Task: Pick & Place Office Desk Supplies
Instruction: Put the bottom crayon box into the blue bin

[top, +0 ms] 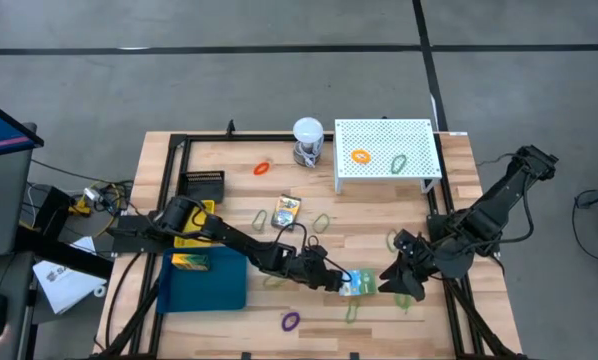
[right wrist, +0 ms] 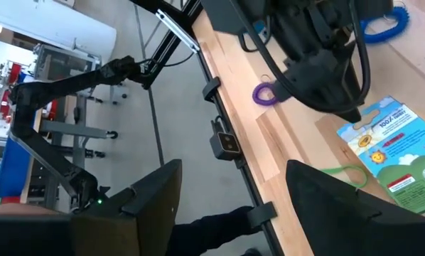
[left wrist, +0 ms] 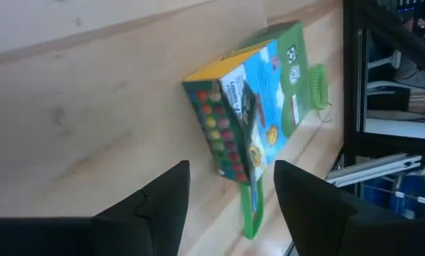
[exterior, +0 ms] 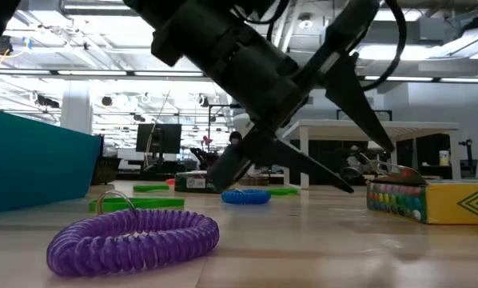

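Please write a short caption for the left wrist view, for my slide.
Left hand, fingers open, hovers before a crayon box lying on the wooden table.

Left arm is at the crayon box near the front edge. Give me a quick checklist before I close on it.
1. Left gripper open: ok, fingers spread.
2. Crayon box between the fingers: not ok, it lies just ahead of the tips.
3. Box free of clutter: not ok, a green loop touches its far end.
4. Right gripper clear: ok, it hovers open high above the table.
5. Blue tray has bare room: ok.
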Available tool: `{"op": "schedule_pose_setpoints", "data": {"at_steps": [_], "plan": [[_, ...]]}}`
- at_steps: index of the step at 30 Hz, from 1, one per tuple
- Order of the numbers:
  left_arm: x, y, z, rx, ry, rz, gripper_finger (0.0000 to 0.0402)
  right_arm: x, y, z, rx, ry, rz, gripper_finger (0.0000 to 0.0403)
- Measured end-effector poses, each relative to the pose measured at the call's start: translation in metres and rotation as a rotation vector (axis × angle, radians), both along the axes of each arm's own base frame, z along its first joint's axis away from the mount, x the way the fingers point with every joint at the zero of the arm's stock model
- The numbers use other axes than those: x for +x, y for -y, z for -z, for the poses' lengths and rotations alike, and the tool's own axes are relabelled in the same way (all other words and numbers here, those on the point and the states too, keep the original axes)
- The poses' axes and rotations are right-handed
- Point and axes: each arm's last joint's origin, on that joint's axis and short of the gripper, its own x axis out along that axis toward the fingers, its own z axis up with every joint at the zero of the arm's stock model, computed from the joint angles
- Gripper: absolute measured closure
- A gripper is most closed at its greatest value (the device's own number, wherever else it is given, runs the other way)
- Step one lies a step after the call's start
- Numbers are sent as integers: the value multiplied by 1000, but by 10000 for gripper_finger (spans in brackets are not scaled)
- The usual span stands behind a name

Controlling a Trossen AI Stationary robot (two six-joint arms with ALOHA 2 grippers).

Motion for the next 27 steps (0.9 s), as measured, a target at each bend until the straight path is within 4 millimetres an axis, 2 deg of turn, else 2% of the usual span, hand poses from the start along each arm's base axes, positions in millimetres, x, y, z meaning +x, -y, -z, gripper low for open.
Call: {"op": "schedule_pose_setpoints", "data": {"at_steps": [13, 27], "plan": [[3, -2, -3, -9, 32, -3, 260, 0, 0, 0, -12, 6, 5, 154], [5, -4, -4, 3, 53, -25, 268, 0, 1, 0, -27, 16, 17, 154]]}}
